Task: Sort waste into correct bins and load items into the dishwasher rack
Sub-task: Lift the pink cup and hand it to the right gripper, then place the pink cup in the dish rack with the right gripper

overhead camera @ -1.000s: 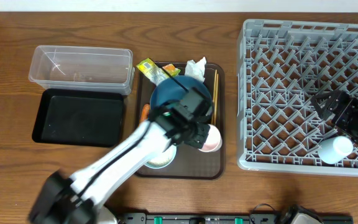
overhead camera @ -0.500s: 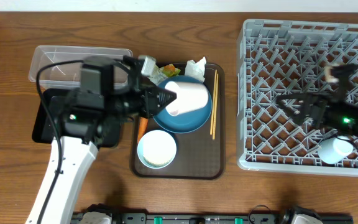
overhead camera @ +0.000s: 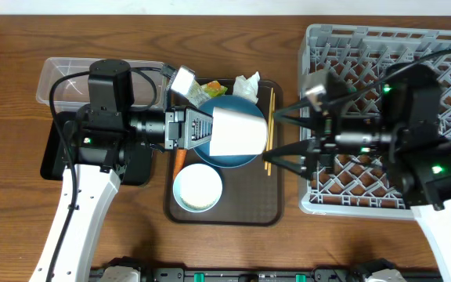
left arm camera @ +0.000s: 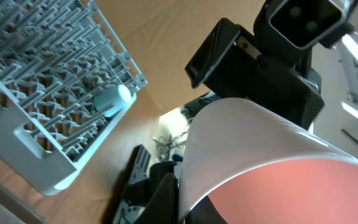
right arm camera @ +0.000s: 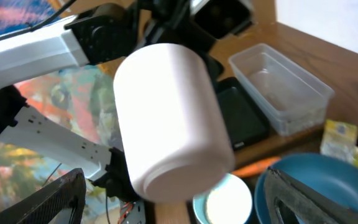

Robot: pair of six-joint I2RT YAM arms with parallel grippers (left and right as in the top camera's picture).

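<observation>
Found the pink-lined cup (overhead camera: 239, 133) raised over the blue plate (overhead camera: 237, 161), pinched at its rim by the left gripper (overhead camera: 207, 129), jaws pressed together on the wall. Found it lying on its side, long axis along the line between the two arms, mouth toward the left gripper, closed base toward the right gripper (overhead camera: 275, 139). Saw the right gripper spread wide, empty, just beside that base, on the side nearer the dishwasher rack (overhead camera: 366, 47).

Judged a handover as the step in hand. Called for a straight advance along the cup's axis to bracket the body before release at the rim.

Confirmed the pink inside only from the left wrist view, along with a second cup (left arm camera: 112, 99) lying in the rack, hidden overhead beneath the right arm. Confirmed from the right wrist view the base framed between the spread fingers (right arm camera: 48, 199). Could not tell contact from any view.
</observation>
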